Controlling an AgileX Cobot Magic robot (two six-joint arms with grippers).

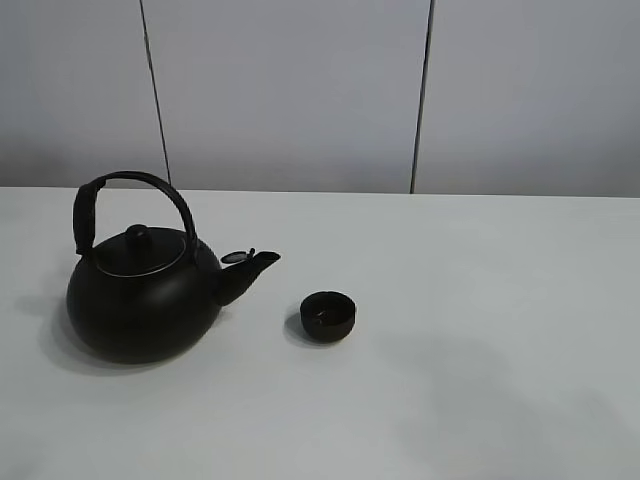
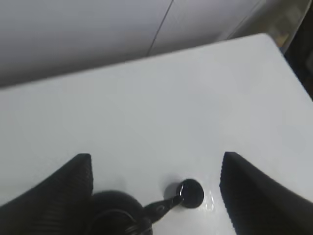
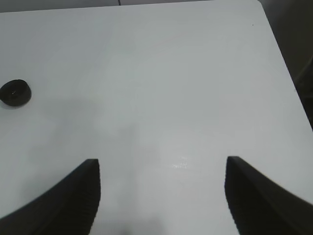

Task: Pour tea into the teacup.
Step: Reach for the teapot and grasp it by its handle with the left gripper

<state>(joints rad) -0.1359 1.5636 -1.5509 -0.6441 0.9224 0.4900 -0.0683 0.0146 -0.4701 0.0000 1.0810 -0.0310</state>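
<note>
teacup (image 1: 328,315) on table (image 1: 500,350), just beside kettle (image 1: 145,300) spout. left gripper (image 2: 156,161) & right gripper (image 3: 163,164) both spread wide, holding nothing. Risks: cup tiny vs kettle, so fast tilt likely overshoots & spills; spout bump could knock cup over.

— How did the kettle (image 1: 140,300) look?
— Dark and smooth, with a soft sheen. Its lid rim glinted like metal. The teacup (image 1: 328,316) was matt black.
— And the table (image 1: 480,350)?
— Smooth white, faintly glossy. The fingers (image 2: 63,193) of the left gripper (image 2: 156,155) looked ribbed and matt.
</note>
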